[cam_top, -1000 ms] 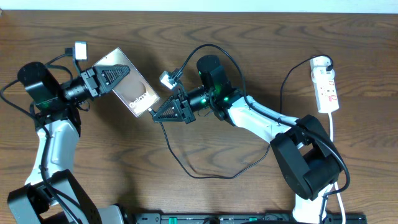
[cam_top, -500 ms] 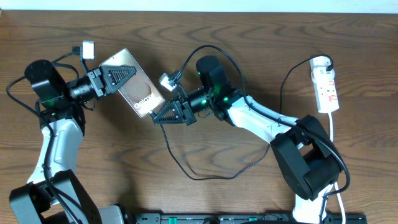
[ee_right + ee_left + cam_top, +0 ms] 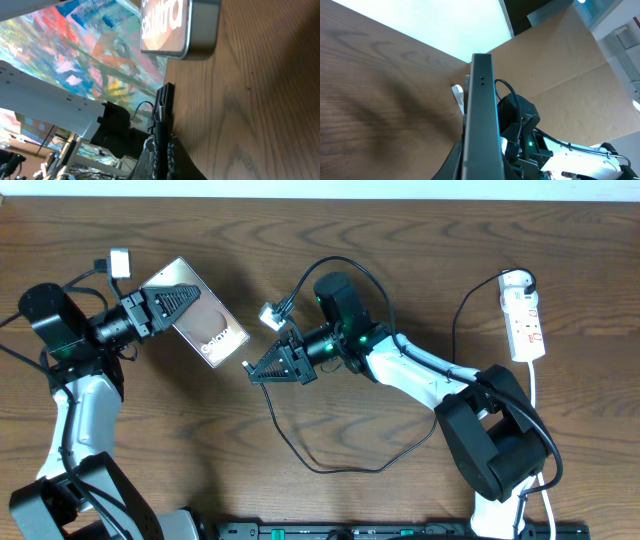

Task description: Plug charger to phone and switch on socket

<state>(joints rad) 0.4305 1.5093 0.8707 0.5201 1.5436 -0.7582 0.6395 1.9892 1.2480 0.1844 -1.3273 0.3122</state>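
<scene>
Woodgrain ran in dark swirls across the brown table (image 3: 420, 240). Left gripper (image 3: 195, 298) was clamped on the phone (image 3: 210, 332), which sat angled over the far-left part of the wood. Right gripper (image 3: 255, 370) was pinched shut on the charger (image 3: 300, 452) at its plug, the tip just short of the phone's near end. Socket (image 3: 524, 318) lay well apart at the right. Behind stood a bright painted backdrop (image 3: 75, 60) and a brown board (image 3: 560, 75).
</scene>
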